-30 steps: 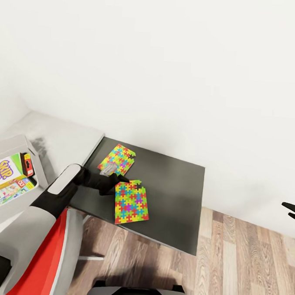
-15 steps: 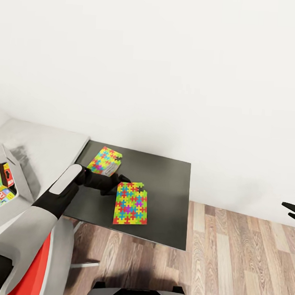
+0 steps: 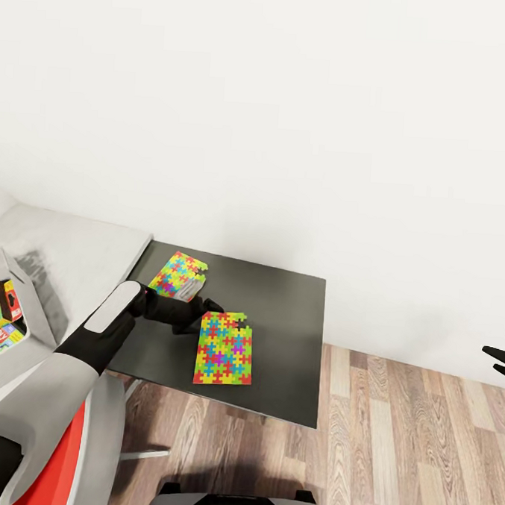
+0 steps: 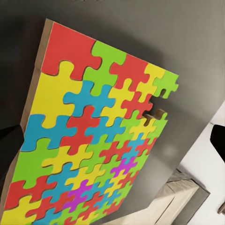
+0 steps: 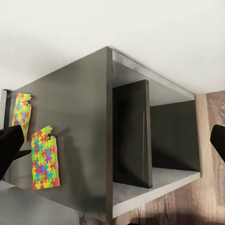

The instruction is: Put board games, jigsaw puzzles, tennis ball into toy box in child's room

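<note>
Here, left gripper (image 3: 204,311) at near jigsaw puzzle's (image 3: 225,349) edge, grip unclear; right gripper (image 3: 498,361) spread over floor (image 3: 412,449).

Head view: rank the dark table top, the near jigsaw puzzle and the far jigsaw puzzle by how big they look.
1. Dark table top, clearly largest.
2. Near jigsaw puzzle.
3. Far jigsaw puzzle, which looks smaller, but it lies farther off, so the two may match.

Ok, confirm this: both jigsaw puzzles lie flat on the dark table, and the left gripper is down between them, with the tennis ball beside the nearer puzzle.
Wrong on the ball: the head view shows none beside the nearer puzzle. On the puzzles, I can confirm only part: the farther puzzle lies on the dark table, whether the nearer one lies flat on it or is held is unclear, and the left gripper is between them.
</note>
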{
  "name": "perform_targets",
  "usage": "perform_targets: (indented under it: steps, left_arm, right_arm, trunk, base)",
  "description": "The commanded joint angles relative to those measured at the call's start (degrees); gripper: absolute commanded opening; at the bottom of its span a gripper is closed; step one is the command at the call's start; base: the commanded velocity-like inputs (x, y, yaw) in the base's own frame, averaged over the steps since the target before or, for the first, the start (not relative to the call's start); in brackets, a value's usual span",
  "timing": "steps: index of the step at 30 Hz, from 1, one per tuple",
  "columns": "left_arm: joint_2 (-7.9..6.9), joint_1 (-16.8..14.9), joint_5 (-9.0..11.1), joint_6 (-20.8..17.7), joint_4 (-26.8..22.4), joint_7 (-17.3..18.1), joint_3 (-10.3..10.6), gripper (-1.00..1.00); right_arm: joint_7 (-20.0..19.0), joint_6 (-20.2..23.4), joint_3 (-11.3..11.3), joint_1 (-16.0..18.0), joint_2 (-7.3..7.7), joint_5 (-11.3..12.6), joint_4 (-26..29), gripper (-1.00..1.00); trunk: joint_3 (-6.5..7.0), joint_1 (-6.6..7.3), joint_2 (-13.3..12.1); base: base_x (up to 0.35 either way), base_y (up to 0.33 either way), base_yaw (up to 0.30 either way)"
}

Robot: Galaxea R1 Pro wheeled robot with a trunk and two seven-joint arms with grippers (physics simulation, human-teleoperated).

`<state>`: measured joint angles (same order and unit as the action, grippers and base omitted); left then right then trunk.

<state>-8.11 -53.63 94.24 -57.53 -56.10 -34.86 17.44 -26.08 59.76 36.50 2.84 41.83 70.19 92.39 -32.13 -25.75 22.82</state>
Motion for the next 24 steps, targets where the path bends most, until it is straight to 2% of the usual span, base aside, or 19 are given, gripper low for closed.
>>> perform_targets:
  steps: [1, 14, 24]
  left_arm:
    - [-0.04, -0.05, 0.60, 0.06, -0.06, -0.55, 0.14, 1.00]
    - [0.02, 0.08, 0.83, 0.25, -0.17, -0.57, 0.05, 1.00]
    - [-0.02, 0.15, 0.83, 0.37, -0.16, -0.62, 0.01, 1.00]
  right_arm:
    - [-0.51, 0.24, 0.06, 0.06, 0.01, -0.49, -0.01, 1.00]
    - [-0.47, 0.24, 0.06, 0.06, 0.05, -0.49, -0.01, 1.00]
    - [-0.48, 0.17, 0.06, 0.06, 0.03, -0.49, -0.01, 1.00]
  trunk:
    - [-0.08, -0.03, 0.09]
    - [-0.08, -0.03, 0.09]
    - [-0.07, -0.03, 0.09]
  base:
    - [0.000, 0.000, -0.005]
    - [-0.005, -0.001, -0.001]
    - [-0.095, -0.057, 0.000]
